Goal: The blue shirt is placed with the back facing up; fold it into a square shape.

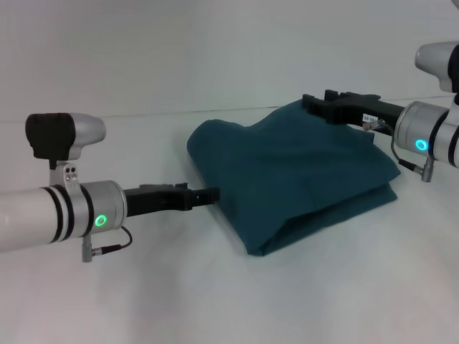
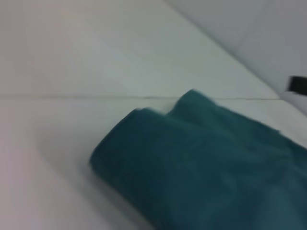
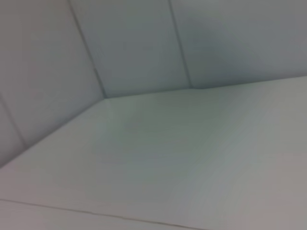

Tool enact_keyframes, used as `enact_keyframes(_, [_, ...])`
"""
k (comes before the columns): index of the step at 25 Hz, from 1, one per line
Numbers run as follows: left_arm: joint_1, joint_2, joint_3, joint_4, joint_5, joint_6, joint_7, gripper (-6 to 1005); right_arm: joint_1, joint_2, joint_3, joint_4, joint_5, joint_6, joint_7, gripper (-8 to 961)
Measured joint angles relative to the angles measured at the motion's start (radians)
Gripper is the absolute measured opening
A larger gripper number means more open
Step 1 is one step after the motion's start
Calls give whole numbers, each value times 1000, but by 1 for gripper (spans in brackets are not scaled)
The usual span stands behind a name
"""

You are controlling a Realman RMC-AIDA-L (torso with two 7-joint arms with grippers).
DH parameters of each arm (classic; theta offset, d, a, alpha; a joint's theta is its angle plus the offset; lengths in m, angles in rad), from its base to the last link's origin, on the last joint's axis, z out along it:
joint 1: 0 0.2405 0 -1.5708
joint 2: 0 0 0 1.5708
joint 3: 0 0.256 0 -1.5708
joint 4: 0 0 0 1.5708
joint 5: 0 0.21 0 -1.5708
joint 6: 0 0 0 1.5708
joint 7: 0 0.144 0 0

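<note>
Blue shirt folded on table; L gripper at edge, R gripper above.

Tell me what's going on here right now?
The robot is folding the shirt on the white table. It already lies as a bunched, layered bundle, not yet a neat square. The left gripper sits at the bundle's left edge, low by the table. The right gripper is at its far right corner.

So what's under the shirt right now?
The shirt lies folded in layers on the white table; only table shows around it. Anything beneath or between its layers is hidden.
</note>
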Motion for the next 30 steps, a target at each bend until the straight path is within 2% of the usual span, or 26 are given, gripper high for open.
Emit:
enact_keyframes(4, [-12, 0, 0, -12, 20, -10, -96, 795, -7, -14, 0, -12, 0, -80, 6, 585])
enact_keyframes(12, [-19, -1, 13, -13, 17, 61, -189, 795, -29, -20, 6, -64, 0, -108, -1, 695])
enact_keyframes(22, [-84, -10, 31, -88, 13, 82, -210, 794, -21, -25, 3, -77, 0, -113, -5, 694])
enact_keyframes(30, [-103, -11, 45, -117, 13, 73, -211, 794, -20, -25, 8, -79, 1, -115, -5, 694])
